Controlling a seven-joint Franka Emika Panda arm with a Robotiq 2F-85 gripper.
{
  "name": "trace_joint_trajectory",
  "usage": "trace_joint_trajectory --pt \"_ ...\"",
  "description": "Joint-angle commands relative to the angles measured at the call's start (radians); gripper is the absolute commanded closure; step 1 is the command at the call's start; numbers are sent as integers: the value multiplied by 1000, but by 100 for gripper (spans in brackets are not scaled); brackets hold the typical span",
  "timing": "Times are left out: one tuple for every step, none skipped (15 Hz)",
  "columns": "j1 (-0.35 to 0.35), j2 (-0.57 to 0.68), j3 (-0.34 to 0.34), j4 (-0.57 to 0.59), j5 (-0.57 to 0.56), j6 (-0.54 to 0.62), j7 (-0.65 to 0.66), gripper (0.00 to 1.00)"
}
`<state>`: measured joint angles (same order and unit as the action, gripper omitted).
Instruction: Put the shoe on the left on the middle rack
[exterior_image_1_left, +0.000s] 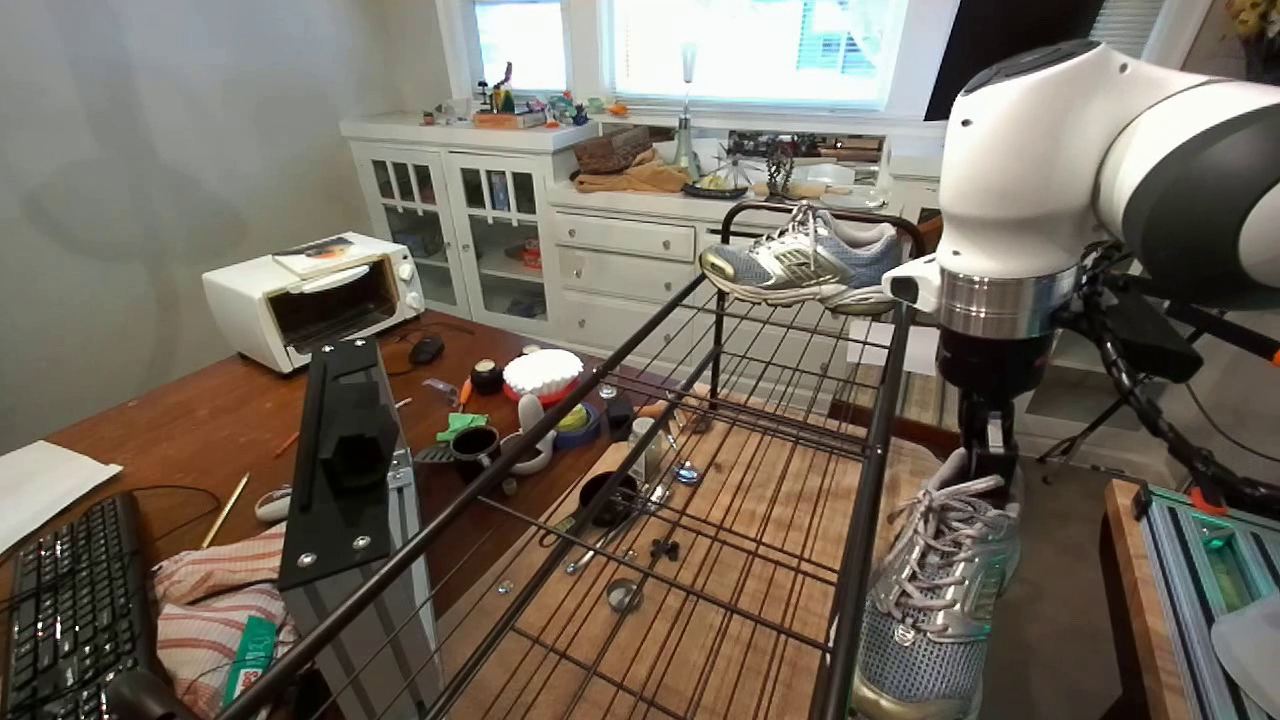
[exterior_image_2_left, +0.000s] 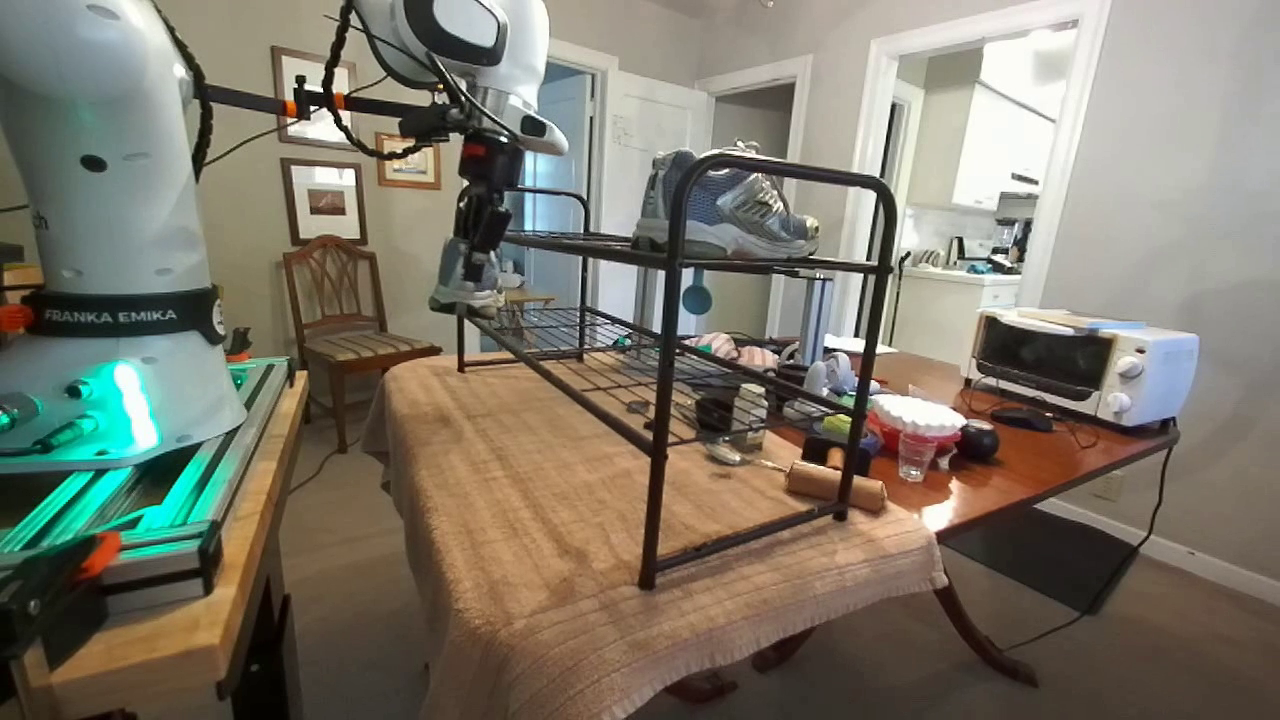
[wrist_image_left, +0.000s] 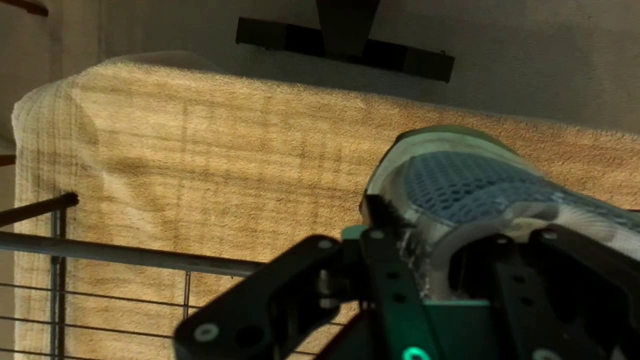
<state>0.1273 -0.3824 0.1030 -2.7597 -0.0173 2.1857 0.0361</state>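
"At far left in an exterior view, seeing what?"

"Can see the arm base (exterior_image_2_left: 115, 260), glowing green, then a wooden chair (exterior_image_2_left: 365, 345) farther back."

"Right of that?"

"Would point to the gripper (exterior_image_2_left: 478, 268), closed tight on the collar of the shoe (exterior_image_1_left: 930, 585). Going by the wrist view, has one of the fingers (wrist_image_left: 387, 260) outside the collar, another inside."

"Held where?"

"Up in the air in both exterior views, beside the long side of the black frame (exterior_image_2_left: 657, 400), near one end of the middle rack (exterior_image_2_left: 610, 365). Cannot tell whether touching the metal."

"Farther right?"

"Find a twin sneaker (exterior_image_2_left: 740, 205) up on the top tier (exterior_image_1_left: 877, 440), well apart from the gripper. Beyond, on the wooden table, spot a white fluted dish (exterior_image_2_left: 915, 413), a clear glass (exterior_image_2_left: 915, 458) near it and, at far right, a toaster oven (exterior_image_2_left: 1085, 365)."
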Motion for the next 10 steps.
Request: trace_joint_trajectory --pt "-13 15 12 1 16 -13 76 97" --pt "-16 17 12 1 17 -14 98 97" --pt "-21 18 14 1 14 -12 123 97" --pt "-25 19 14 1 14 -17 146 97" --pt "-31 19 15 1 13 -20 171 97" --pt "-36 17 15 1 15 -23 193 97" --pt "-39 15 13 1 22 -25 212 97" --pt "-44 13 11 1 26 -28 231 97" --pt "-49 13 10 1 29 -31 251 97" --pt "-54 14 8 1 33 -34 266 97"
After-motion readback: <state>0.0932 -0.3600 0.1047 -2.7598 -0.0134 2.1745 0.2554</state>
